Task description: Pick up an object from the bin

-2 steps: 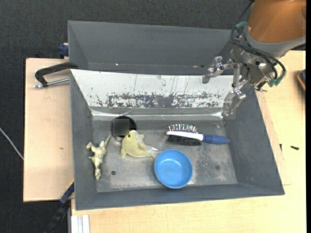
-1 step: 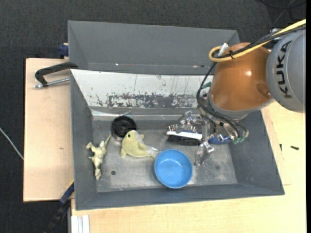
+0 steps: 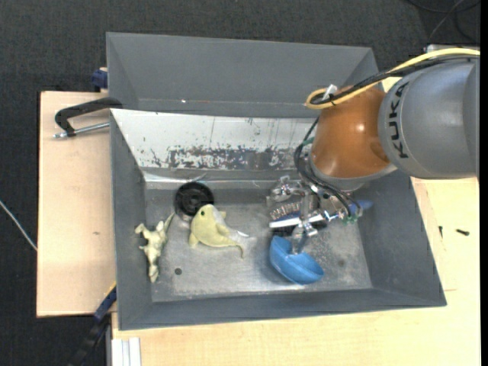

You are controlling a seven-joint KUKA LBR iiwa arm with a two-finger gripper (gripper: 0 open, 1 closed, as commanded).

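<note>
A KUKA arm point(image 3: 438, 117) is reaching into a grey metal bin point(image 3: 244, 75) from the right. Its orange wrist cover point(image 3: 347, 139) is hanging over the bin's right half, and a pale cable point(image 3: 396, 65) is running along the top of the cover.

Below the cover, the gripper point(image 3: 299, 235) is pointing down at the right side of the bin floor. It is standing over the far rim of a blue bowl point(image 3: 299, 268). The bowl is lying right of centre, close to the near wall and tilted so that its open side is facing up and to the far side. The gripper's tip appears to be touching that rim or stopping just short of it. The metal parts are crowding together from this angle, so whether the gripper is wide or narrow cannot be told.

The other things are lying well apart from the gripper, in the left half of the floor:

- **Yellow toy:** A rounded yellow toy point(image 3: 210, 229) is resting left of centre, with its thin tail trailing right toward the bowl without reaching it.
- **Black disc:** A black disc point(image 3: 194, 198) is sitting just beyond the toy on the far side, right beside it and close to the foot of the far wall.
- **Pale figure:** A pale animal figure point(image 3: 152, 246) is lying stretched from far to near along the foot of the left wall, just left of the toy.

The far wall is showing dark scuff marks across its lower part.
</note>
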